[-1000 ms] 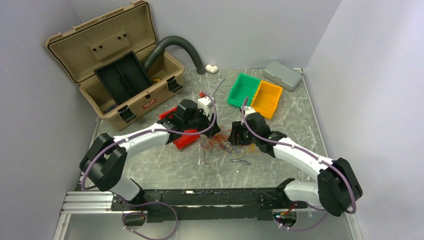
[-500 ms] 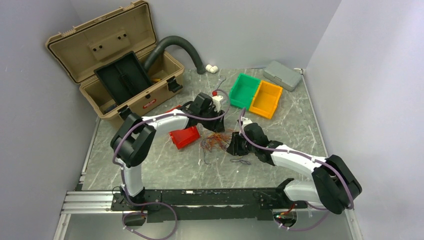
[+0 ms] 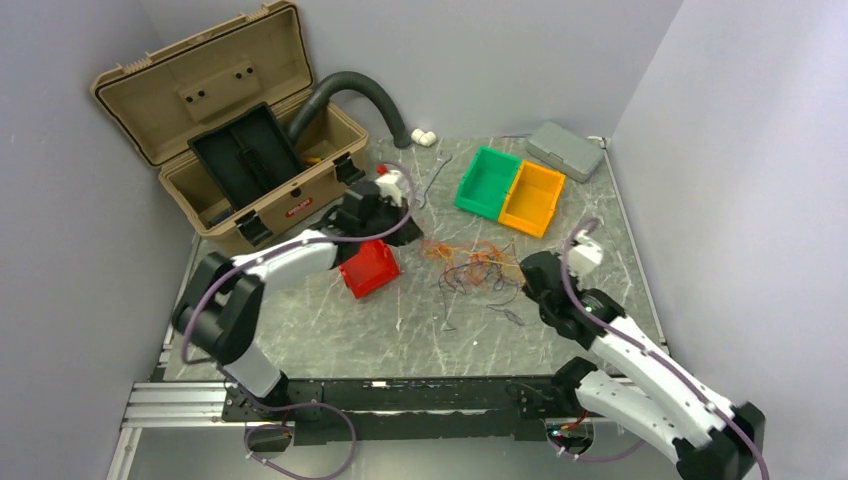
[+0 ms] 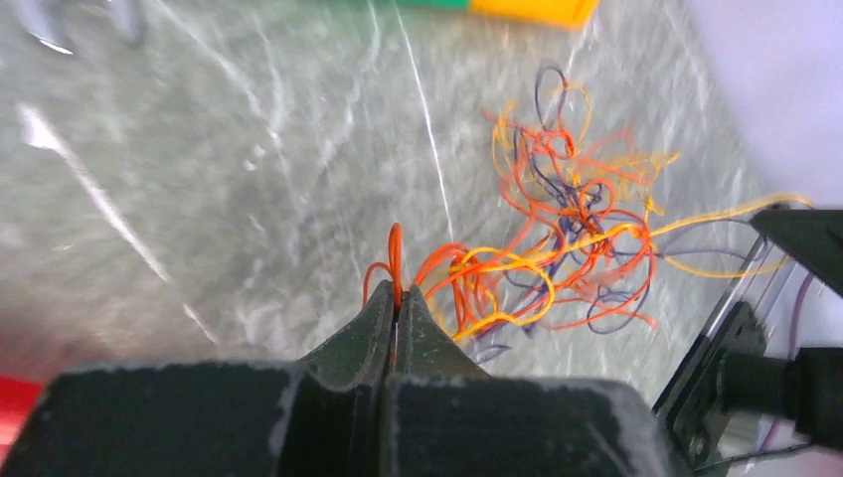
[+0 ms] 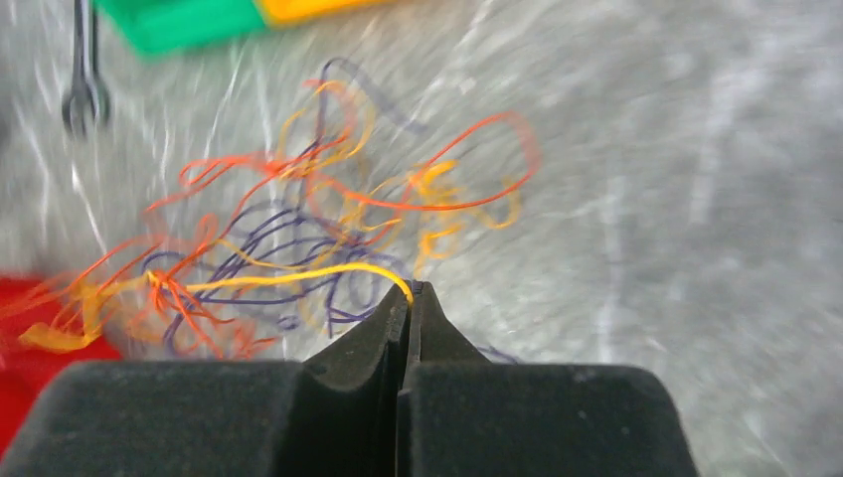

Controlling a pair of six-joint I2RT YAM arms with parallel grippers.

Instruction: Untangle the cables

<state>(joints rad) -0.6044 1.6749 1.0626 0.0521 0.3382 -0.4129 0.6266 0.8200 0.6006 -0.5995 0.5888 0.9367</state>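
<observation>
The cables form a loose tangle of orange, yellow and dark thin wires, stretched across the middle of the table between my two grippers. My left gripper is at the tangle's left end, and the left wrist view has it shut on an orange wire loop, the rest of the cables trailing off to the right. At the right end is my right gripper. In the right wrist view it is shut on a yellow wire that runs left into the cables.
A red bin lies just left of the tangle. Green bin and orange bin stand behind it, with a wrench beside them. An open tan toolbox, a dark hose and a grey case line the back.
Both grippers have closed on wires and drawn apart, the left toward the toolbox, the right toward the right front. The tangle has stretched out and shifted right.
</observation>
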